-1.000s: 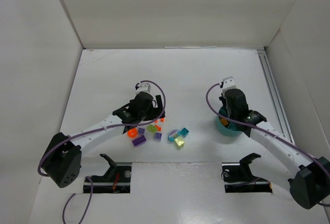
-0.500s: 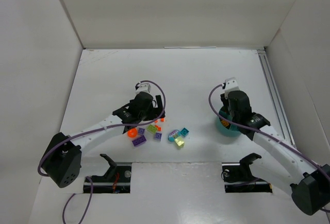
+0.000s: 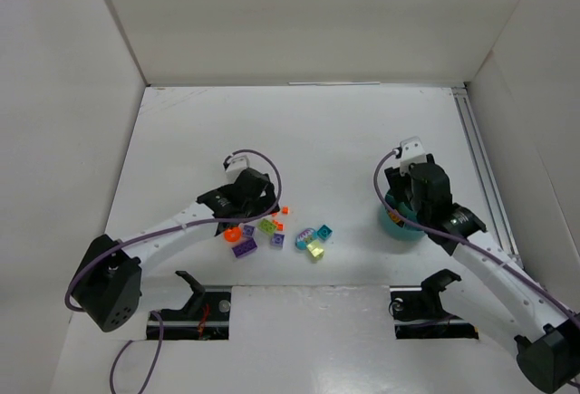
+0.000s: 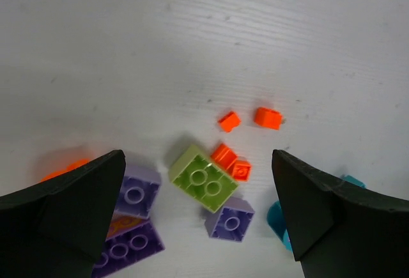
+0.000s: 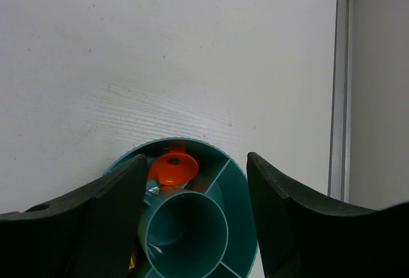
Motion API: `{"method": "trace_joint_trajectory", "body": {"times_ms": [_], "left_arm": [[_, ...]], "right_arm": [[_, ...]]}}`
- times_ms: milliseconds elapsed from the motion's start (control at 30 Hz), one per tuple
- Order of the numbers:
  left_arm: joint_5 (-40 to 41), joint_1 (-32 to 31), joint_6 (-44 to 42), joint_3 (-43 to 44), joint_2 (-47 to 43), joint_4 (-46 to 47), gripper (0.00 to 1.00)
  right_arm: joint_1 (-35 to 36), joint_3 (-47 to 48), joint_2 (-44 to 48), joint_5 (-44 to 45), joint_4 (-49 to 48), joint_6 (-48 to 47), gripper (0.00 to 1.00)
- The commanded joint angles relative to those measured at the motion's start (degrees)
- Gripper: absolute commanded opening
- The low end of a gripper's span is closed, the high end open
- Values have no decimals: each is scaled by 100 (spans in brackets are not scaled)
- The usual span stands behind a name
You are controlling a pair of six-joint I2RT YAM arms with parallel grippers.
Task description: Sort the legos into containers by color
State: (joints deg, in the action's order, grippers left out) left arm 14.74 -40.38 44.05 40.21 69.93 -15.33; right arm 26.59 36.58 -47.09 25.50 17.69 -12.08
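Observation:
The legos lie in a loose cluster on the white table: a lime green brick (image 4: pixel 204 179), purple bricks (image 4: pixel 229 218) (image 4: pixel 135 192), small orange bits (image 4: pixel 267 117) and a yellow translucent one (image 3: pixel 315 249). My left gripper (image 4: pixel 197 160) hangs open above them, its fingers wide to either side of the lime brick (image 3: pixel 267 225), touching nothing. The containers are the wedge compartments of a round teal bowl (image 5: pixel 198 141) (image 3: pixel 394 225). An orange piece (image 5: pixel 172 168) lies in its far compartment. My right gripper (image 5: pixel 197 160) stands open just over the bowl, holding nothing.
A teal brick (image 3: pixel 323 231) and an oval teal-and-purple piece (image 3: pixel 306 234) lie right of the cluster. A metal rail (image 3: pixel 480 168) runs along the table's right edge. White walls enclose the table on three sides.
My right gripper has opened over the bowl and the arm has drawn back a little. My left gripper has shifted slightly nearer, over the bricks, staying open.

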Motion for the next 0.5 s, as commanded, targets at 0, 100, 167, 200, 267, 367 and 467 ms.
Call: {"method": "trace_joint_trajectory", "body": {"times_ms": [0, 100, 167, 200, 267, 367, 467], "left_arm": [[810, 82, 1181, -13, -374, -1347, 97], [952, 302, 2421, -65, -698, -2251, 95], [829, 653, 2678, -223, -875, -2334, 95], [663, 767, 2792, -311, -963, -2386, 94], [487, 1092, 2845, -582, -1174, -2229, 91], [266, 1409, 2915, -890, -1368, -2088, 81], [91, 1498, 2986, -1032, -1526, -1956, 72]], "right_arm": [[-40, 42, 139, -80, -143, -58, 69], [-40, 42, 139, -80, -143, -58, 69], [-40, 42, 139, -80, -143, -58, 69], [-40, 42, 87, -132, -143, -58, 69], [-40, 42, 86, -133, -143, -58, 69], [-40, 42, 33, -133, -143, -58, 69], [-40, 42, 33, -185, -196, -58, 69]]}}
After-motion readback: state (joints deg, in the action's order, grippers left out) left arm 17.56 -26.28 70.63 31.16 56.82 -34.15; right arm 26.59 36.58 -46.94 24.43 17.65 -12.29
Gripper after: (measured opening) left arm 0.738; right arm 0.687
